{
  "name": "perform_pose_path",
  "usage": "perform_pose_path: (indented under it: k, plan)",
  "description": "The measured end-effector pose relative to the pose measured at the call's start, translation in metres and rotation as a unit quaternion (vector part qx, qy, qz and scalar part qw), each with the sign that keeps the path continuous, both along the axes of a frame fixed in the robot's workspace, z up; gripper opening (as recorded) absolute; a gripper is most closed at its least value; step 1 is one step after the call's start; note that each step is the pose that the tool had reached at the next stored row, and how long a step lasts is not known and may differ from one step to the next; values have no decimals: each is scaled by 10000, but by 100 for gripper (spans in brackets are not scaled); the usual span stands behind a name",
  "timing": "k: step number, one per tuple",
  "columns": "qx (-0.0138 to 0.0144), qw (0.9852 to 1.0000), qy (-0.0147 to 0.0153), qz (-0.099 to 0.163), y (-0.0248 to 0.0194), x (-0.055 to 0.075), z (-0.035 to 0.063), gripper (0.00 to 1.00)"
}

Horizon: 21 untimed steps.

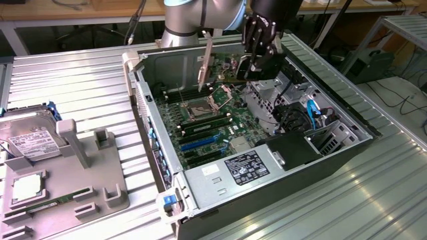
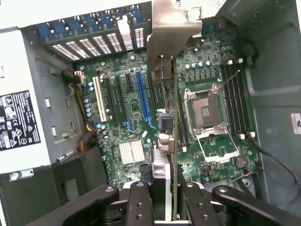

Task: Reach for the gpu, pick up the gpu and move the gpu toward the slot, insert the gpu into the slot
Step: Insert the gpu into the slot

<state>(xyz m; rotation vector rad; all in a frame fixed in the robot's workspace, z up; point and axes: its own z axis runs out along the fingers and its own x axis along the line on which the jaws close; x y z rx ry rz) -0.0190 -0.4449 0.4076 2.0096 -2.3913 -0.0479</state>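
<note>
My gripper [image 1: 259, 64] hangs over the far end of the open computer case [image 1: 143, 90] and is shut on the gpu [image 1: 225, 67]. The card is held on edge above the motherboard [image 1: 220, 120], its silver bracket [image 1: 207, 60] pointing down toward the case's back wall. In the wrist view the gpu [image 2: 168, 141] runs edge-on away from my gripper [image 2: 162, 193], clamped between the black fingers [image 2: 140, 200], and its bracket [image 2: 174, 28] is still in the air, short of the rear slot openings. A long blue slot [image 2: 141, 96] lies on the board just beside the card's line; the blue slots [image 1: 200, 143] sit nearer the power supply.
The CPU socket [image 2: 207, 110] stands open next to the memory slots [image 2: 235, 99]. A power supply [image 1: 247, 167] sits on the case's near side, and a drive cage with blue cables [image 1: 310, 112] is at its right end. On the exterior view's left, a grey holder [image 1: 73, 150] carries a hard drive [image 1: 30, 135] and a memory stick [image 1: 47, 205].
</note>
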Motion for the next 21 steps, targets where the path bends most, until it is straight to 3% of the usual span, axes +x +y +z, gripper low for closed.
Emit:
perform_pose_path:
  k: [2,4,9,11,21]
  plan:
    - [-1,9999,-3,101,0,1,-9,28]
    - [0,9998,-26,201,0,1,-16,28]
    - [-2,9992,-174,362,0,1,-29,28]
    - [-4,9990,-210,390,0,0,-33,28]
    - [19,9969,-214,763,-20,-2,-54,28]
